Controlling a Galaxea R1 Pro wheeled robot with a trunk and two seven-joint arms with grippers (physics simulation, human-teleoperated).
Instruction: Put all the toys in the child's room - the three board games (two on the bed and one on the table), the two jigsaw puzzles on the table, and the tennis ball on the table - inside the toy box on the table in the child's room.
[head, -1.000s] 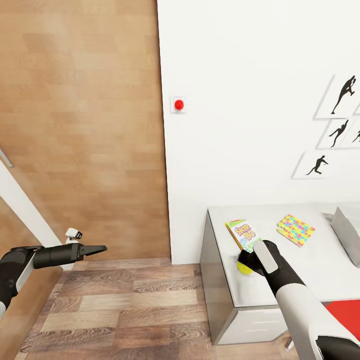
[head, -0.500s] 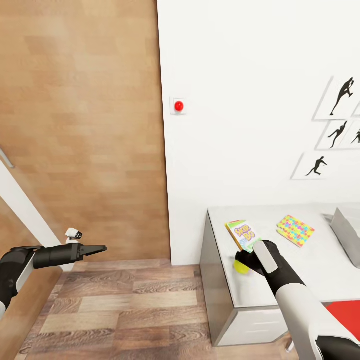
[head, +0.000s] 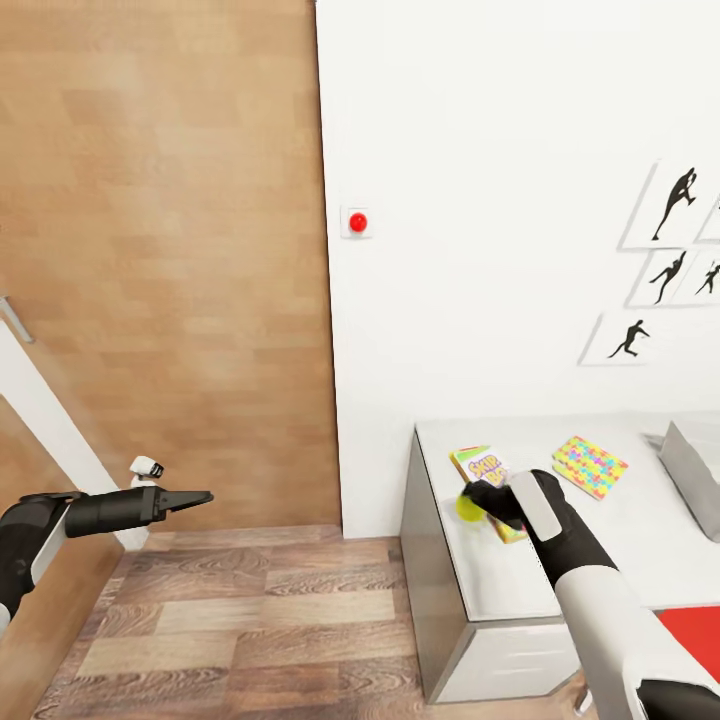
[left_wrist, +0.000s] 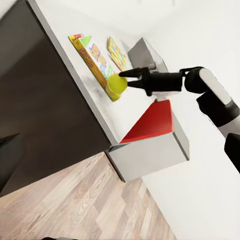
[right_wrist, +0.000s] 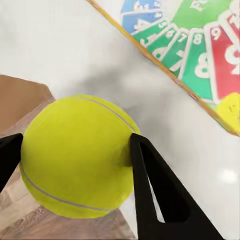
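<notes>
Right claw (head: 478, 503): clamped on the tennis ball (head: 469, 507) — in the right wrist view a dark finger (right_wrist: 150, 190) presses each side of the ball (right_wrist: 77, 155).
Tennis ball: held over the bench (head: 520, 585) near its door-side end, just beside the green "SKIP BO" board game (head: 487, 476); the left wrist view shows the ball (left_wrist: 116, 85) at the tip of the right claw (left_wrist: 127, 80), hiding part of the game box (left_wrist: 92, 57).
Board game: flat on the bench, its printed number cards (right_wrist: 200, 45) facing up.
Jigsaw puzzle (head: 589, 465): flat on the bench, between the game box and the toy box, apart from both.
Toy box (head: 693, 465): grey bin at the far right of the bench, partly cut off by the picture edge; whether anything lies inside, I cannot tell.
Left claw (head: 200, 496): held out over the wood-plank floor (head: 250, 610) in front of the brown door (head: 165, 260), fingers drawn together to a narrow point, holding nothing.
Wall (head: 500, 200): white — a red button (head: 357, 222) beside the door, black player silhouettes (head: 665, 260) above the bench.
Red panel (head: 695, 640): at the near right corner of the bench.
</notes>
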